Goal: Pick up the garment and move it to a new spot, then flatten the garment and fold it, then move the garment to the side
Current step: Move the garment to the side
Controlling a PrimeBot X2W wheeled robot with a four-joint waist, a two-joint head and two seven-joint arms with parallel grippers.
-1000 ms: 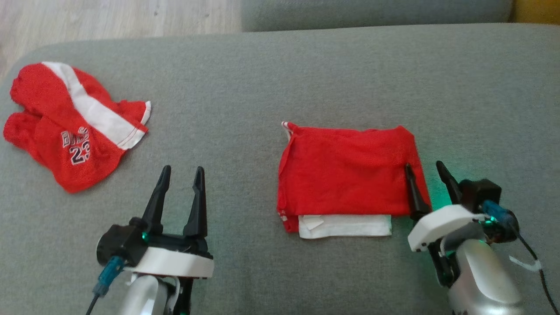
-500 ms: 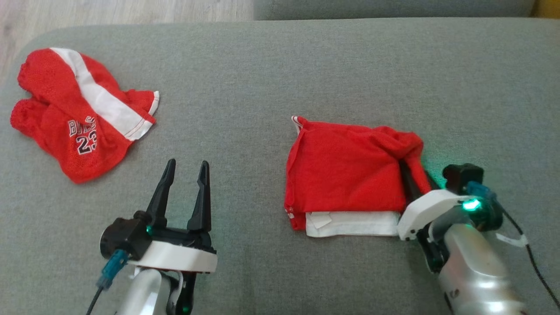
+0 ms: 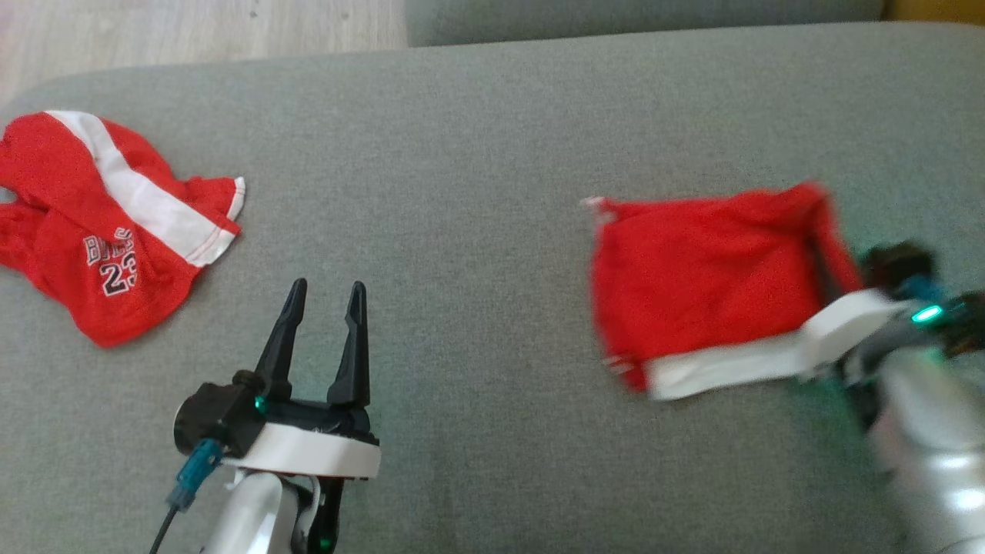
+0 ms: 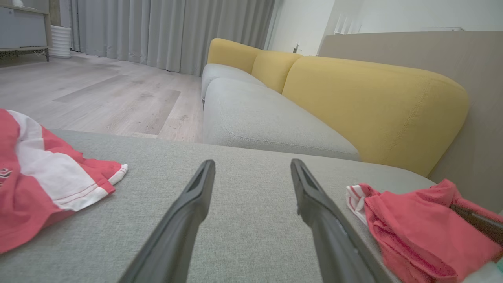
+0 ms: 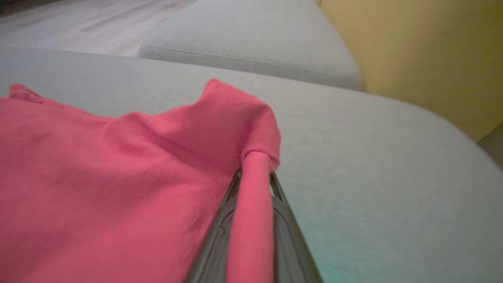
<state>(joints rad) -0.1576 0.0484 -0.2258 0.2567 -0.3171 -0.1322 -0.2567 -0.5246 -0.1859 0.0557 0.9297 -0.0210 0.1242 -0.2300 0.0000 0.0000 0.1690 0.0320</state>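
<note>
- The left end effector [image 3: 328,286] hovers over the grey cushion [image 3: 477,154], its fingers spread wide with nothing between them.
- The right end effector [image 5: 254,177] is clamped on the bunched right edge of the folded red garment [image 3: 700,285], which lies right of centre.
- Crumpled red-and-white shorts [image 3: 100,231] lie at the far left.

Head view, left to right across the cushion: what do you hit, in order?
crumpled red-and-white garment marked 23 → left gripper, open → folded red garment → right gripper, pinching that garment's right edge
</note>
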